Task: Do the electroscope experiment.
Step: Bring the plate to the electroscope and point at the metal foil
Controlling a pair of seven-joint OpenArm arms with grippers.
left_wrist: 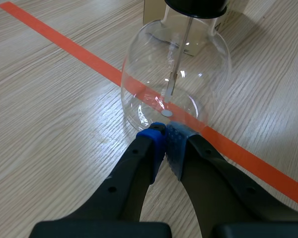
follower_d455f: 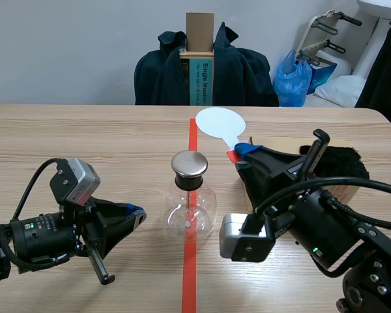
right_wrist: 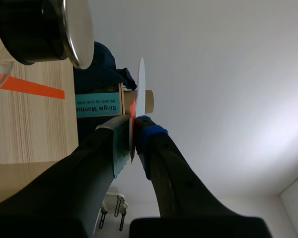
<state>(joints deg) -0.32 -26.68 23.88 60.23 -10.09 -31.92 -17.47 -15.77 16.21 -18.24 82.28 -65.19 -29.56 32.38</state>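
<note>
Electroscope: a clear glass round flask stands upright at the middle of the light wooden bench, between the two arms. A round brushed-metal cap closes its neck, and a thin metal rod hangs down inside.

Left end effector: the fingers are pressed together with nothing between them. It is held low over the bench, with its tips just beside the flask's base. They do not touch the glass.

Right end effector: it is clamped on the stem of a pale blue flat round paddle, which it holds off the bench.

Paddle axis: it runs from the fingers up and away from the robot. In the right wrist view the disc shows edge-on beyond the tips.

Key relation: the cap lies to the left of the right end effector, lower and nearer the robot than the disc. The disc and cap are apart. The right arm holds the paddle and is the nearer one to the cap.

Judgement: the disc probably has to swing down and leftward to reach the cap.

Other: a black furry cloth lies behind the right arm.
</note>
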